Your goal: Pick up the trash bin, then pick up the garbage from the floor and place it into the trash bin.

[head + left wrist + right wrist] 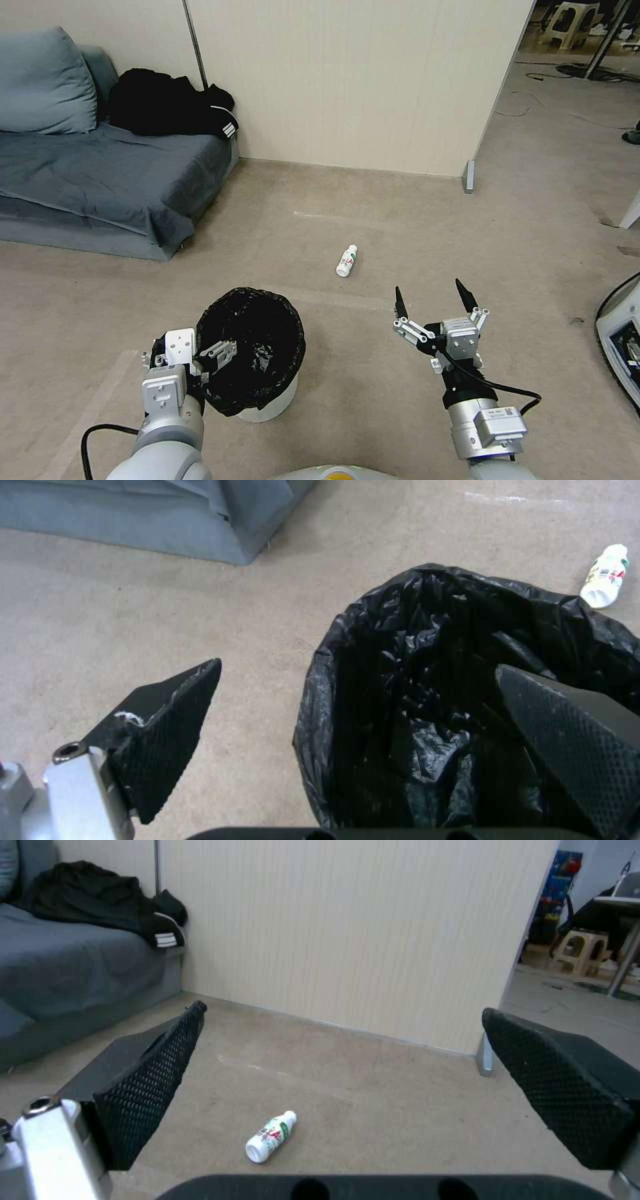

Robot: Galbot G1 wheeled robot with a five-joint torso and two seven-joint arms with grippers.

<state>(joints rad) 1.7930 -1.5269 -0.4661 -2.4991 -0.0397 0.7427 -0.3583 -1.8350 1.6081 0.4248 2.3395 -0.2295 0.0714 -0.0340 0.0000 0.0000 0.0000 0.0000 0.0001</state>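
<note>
The left end effector (200, 357) sits at the near left rim of the trash bin (267, 403), its fingers spread, one outside the rim and one over the black bag liner (433, 705) inside. It straddles the rim without pinching it yet. The bin stands on the floor (400, 213); it looks like light, thin plastic, and the crinkly liner is likely slippery, so the firm rim is the best place to grip.

The right end effector (435, 301) hangs spread above the floor, empty. Ahead of it and apart lies the garbage, a small white bottle (347, 260) on its side. The bottle looks light, stiff and prone to roll; gripping across its body seems safest. A grey sofa (100, 173) stands far left.
</note>
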